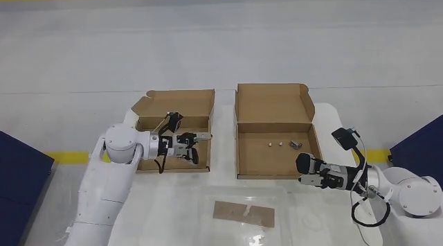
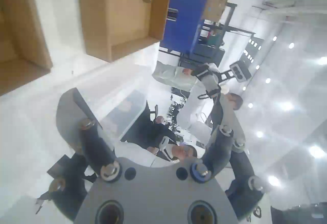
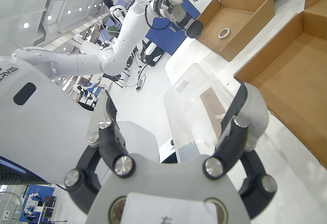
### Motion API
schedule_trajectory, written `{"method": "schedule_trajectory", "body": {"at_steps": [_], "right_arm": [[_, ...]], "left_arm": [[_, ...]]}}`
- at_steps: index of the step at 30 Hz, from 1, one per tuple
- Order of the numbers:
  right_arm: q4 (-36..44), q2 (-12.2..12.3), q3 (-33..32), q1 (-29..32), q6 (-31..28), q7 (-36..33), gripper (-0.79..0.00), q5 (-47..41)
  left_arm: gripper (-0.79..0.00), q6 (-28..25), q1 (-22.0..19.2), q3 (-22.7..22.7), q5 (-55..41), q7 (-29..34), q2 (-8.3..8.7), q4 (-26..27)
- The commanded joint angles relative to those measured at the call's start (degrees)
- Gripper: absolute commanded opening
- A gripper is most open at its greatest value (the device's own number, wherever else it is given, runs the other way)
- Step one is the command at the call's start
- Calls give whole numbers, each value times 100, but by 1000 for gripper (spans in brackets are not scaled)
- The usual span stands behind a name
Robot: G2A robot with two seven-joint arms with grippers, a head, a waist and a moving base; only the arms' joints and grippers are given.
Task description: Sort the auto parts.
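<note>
Left pincer open, empty, above left brown cardboard box. Right pincer open, empty. Small metal parts lie in right brown cardboard box, just beyond it; right arm nearer.
</note>
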State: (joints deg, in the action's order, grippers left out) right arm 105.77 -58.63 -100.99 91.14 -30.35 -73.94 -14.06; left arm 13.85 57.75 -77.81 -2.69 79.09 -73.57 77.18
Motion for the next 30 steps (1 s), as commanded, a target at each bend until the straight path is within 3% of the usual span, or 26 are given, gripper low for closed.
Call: {"method": "schedule_trajectory", "body": {"at_steps": [1, 7, 14, 30], "right_arm": [[0, 0, 0, 0, 0, 0, 0, 0], [0, 0, 0, 0, 0, 0, 0, 0], [0, 0, 0, 0, 0, 0, 0, 0], [0, 0, 0, 0, 0, 0, 0, 0]], "left_arm": [[0, 20, 224, -67, -185, 5, 27, 377], [0, 38, 754, -191, -675, 22, 97, 1185], [0, 28, 1105, -246, -944, 50, 182, 1766], [0, -77, 1345, -322, -1467, 96, 306, 2181]]}}
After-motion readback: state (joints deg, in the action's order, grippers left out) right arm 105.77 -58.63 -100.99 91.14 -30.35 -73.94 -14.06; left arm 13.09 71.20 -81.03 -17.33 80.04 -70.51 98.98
